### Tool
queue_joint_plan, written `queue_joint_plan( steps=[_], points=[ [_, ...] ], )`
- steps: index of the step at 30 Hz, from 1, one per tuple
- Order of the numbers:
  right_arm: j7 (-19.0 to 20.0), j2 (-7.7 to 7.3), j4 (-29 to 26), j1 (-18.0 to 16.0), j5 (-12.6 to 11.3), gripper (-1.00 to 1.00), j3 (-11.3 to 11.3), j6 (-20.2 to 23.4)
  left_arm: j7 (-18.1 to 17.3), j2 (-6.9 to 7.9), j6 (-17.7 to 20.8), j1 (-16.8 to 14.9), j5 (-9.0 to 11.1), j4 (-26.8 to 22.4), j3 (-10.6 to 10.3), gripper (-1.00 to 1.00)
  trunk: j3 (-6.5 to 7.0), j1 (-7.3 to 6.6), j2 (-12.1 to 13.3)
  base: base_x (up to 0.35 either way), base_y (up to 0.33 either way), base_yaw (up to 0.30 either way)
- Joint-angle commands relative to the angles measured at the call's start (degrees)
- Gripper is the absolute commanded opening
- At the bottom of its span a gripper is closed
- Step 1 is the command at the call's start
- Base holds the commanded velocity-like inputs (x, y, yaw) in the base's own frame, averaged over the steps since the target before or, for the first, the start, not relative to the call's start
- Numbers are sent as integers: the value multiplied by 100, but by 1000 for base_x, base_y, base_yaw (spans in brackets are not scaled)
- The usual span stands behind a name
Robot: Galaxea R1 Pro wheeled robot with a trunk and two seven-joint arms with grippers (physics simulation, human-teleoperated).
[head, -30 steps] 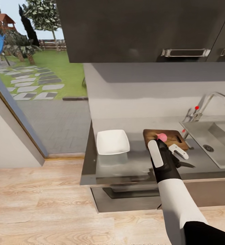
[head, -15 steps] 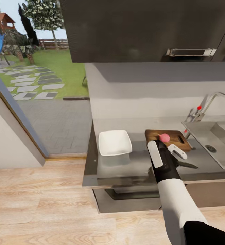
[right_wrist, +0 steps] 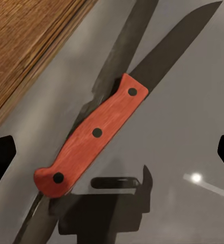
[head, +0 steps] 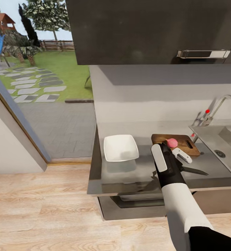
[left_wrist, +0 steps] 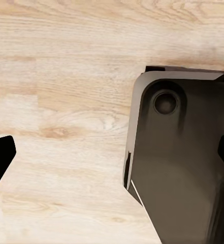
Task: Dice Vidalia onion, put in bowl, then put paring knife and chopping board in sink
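The pink-red Vidalia onion (head: 172,142) sits on the dark-brown chopping board (head: 185,141), left of the sink (head: 216,137). The paring knife (right_wrist: 94,134) lies flat on the grey countertop (head: 140,170) just in front of the board, and its dark blade (head: 195,171) points toward the sink. My right gripper (head: 171,157) hovers open directly above the orange-red handle, one finger on either side and not touching it. In the right wrist view a corner of the chopping board (right_wrist: 25,46) is beside the knife. The white square bowl (head: 120,147) stands left of the board. My left gripper (left_wrist: 112,157) is open over the floor.
A chrome tap (head: 213,108) with a red dot rises behind the sink. Dark wall cabinets (head: 157,31) hang overhead. The countertop ends at the left by a glass door onto a garden. Wooden floor (left_wrist: 66,101) and my dark base (left_wrist: 183,162) lie below the left gripper.
The whole head view has shifted a little, so the camera moved. My right gripper stays open over the knife, and the onion, board and bowl have not moved on the countertop.
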Motion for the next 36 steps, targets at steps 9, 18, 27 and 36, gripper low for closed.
queue_joint_plan(
  steps=[9,18,27,36],
  points=[
    [-16,4,-7,-7,-18,100,-19,60,52,5,-16,1,60,-9,-57,100,-10,4,-11,36,-16,0],
    [-15,4,-7,-4,-10,100,-27,60,52,1,-16,1,60,-8,-57,100,-10,4,-11,2,-1,0],
    [6,4,-11,-7,-15,100,-28,60,52,-32,-21,1,60,-1,-59,100,-10,4,-11,30,-31,0],
    [12,4,-16,-4,-22,100,-28,60,52,-34,-23,1,60,9,-65,100,-10,4,-11,58,-39,0]
  ],
)
